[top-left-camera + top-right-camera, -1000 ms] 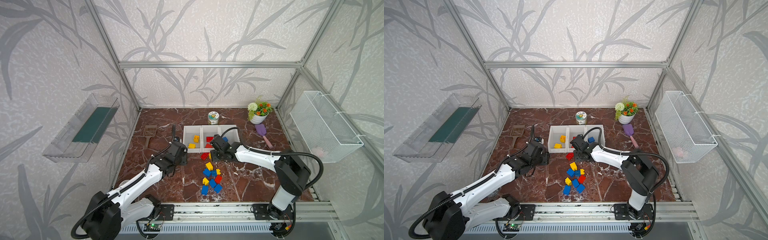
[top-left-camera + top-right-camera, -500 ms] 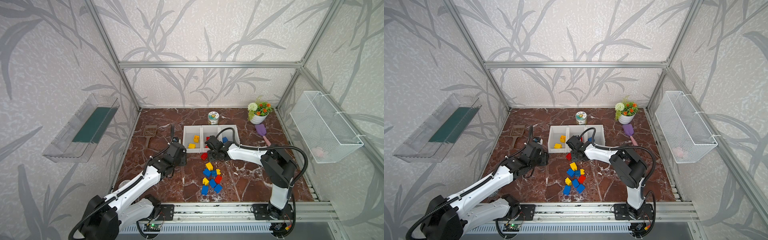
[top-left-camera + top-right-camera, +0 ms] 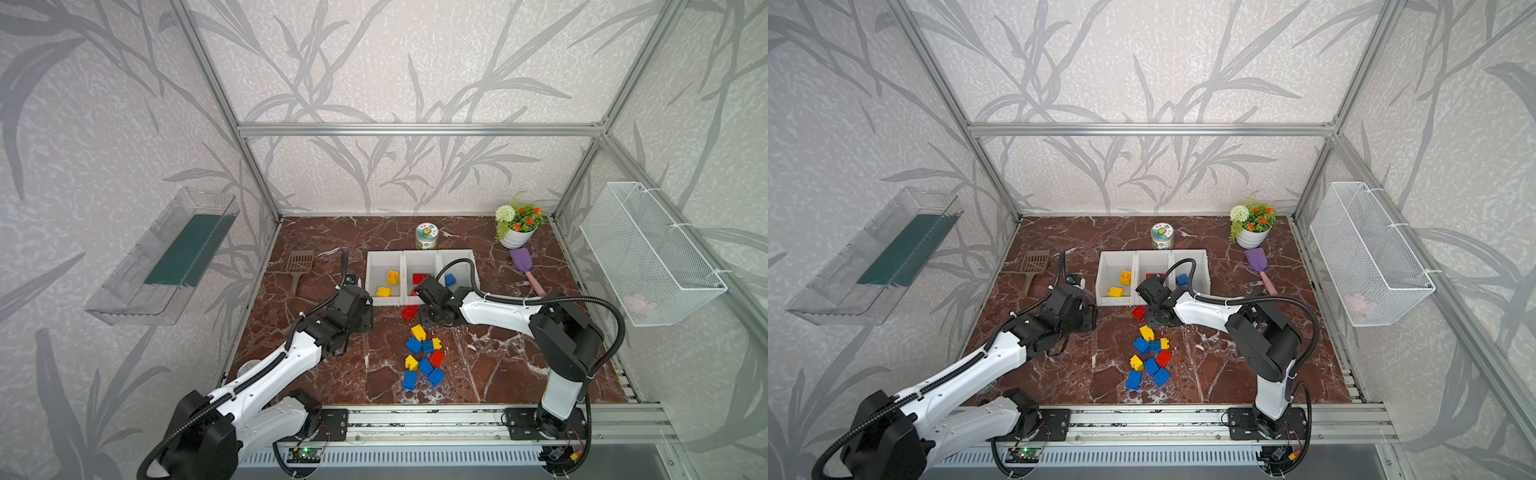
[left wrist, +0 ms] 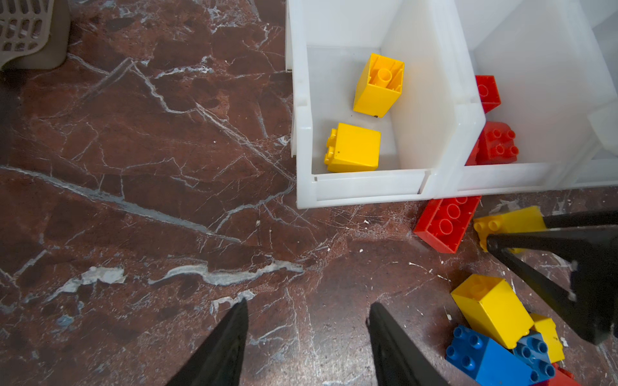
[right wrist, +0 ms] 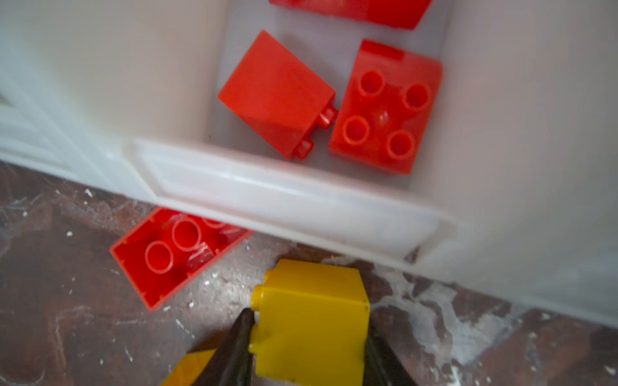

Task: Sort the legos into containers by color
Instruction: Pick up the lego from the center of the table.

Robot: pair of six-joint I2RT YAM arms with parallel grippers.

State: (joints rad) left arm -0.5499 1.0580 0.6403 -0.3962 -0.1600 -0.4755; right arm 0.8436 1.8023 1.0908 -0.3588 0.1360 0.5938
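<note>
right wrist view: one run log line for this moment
right gripper: shut on yellow brick | spot: beside long red brick, before bins | left gripper: open, empty

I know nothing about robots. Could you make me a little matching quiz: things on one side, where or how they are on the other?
Things
1. left gripper
2. right gripper
3. long red brick
4. blue brick farthest back

States
a. inside a white bin
b. closed on a yellow brick
c. open, holding nothing
d. on the tabletop, against the bins' front wall

Pairs: 1-c, 2-b, 3-d, 4-a
</note>
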